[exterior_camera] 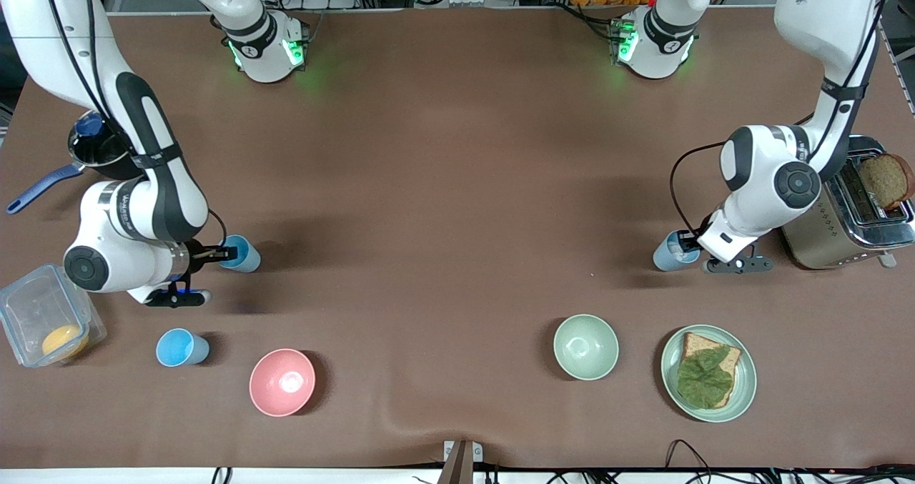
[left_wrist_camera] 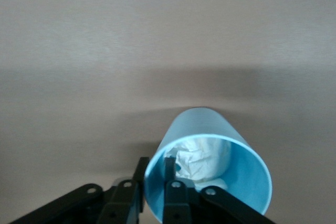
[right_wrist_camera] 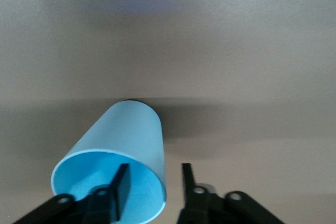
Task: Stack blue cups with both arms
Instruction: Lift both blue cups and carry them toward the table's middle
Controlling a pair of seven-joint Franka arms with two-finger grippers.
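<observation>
Brown table (exterior_camera: 457, 184): 3 blue cups (exterior_camera: 182, 347), 2 bowls (exterior_camera: 282, 382)

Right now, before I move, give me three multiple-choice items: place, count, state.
1. The ungrasped small light-blue plastic cup stands: A on a plate; B beside the round pink bowl; C in a toaster.
2. Blue cups in view: A two; B three; C four.
3. The right end effector is: A open astride the wall of another cup; B shut on a bowl; C holding bread.
B, it stands by the bowl; B, one free, one at the left end effector, one at the right; A, gaps flank the wall.
</observation>
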